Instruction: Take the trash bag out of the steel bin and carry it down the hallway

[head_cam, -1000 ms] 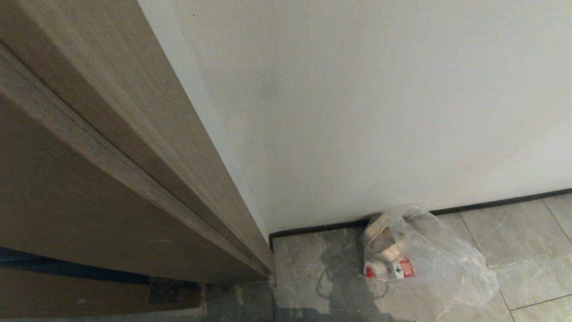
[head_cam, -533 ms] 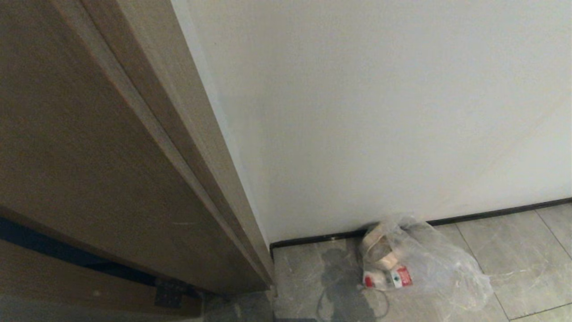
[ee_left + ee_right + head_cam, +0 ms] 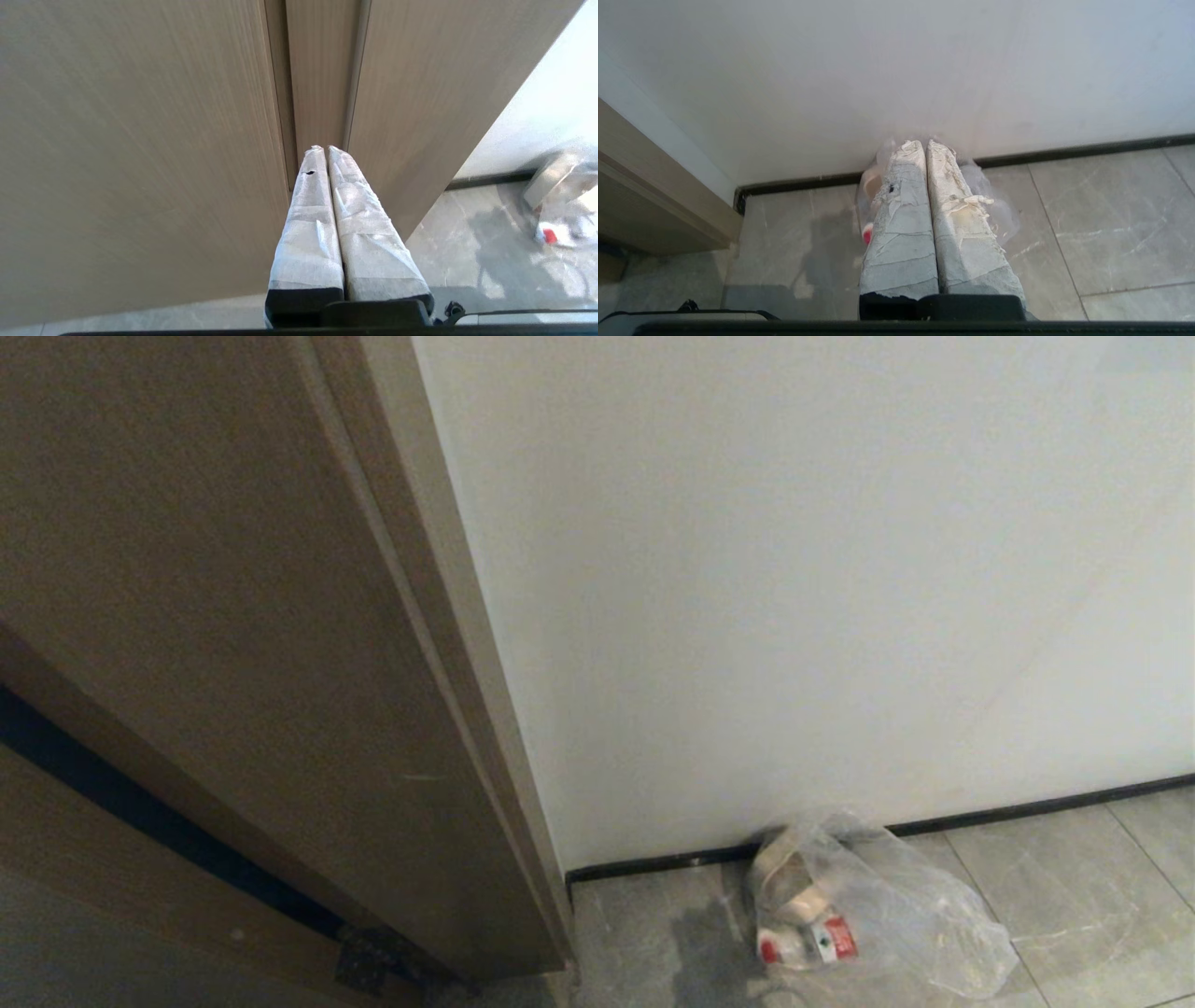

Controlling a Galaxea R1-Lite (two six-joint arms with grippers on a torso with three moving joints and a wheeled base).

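Trash bag (image 3: 868, 905) on grey tiles (image 3: 1055, 868) (against the white wall (image 3: 794, 569)).

White wall (image 3: 794, 569) meets grey marbled floor tiles (image 3: 1055, 877) at black baseboard (image 3: 1027, 805); tan door frame (image 3: 233, 644) left.

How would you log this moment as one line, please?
trash bag: on hallway floor against wall | left gripper: shut, empty | right gripper: shut, empty
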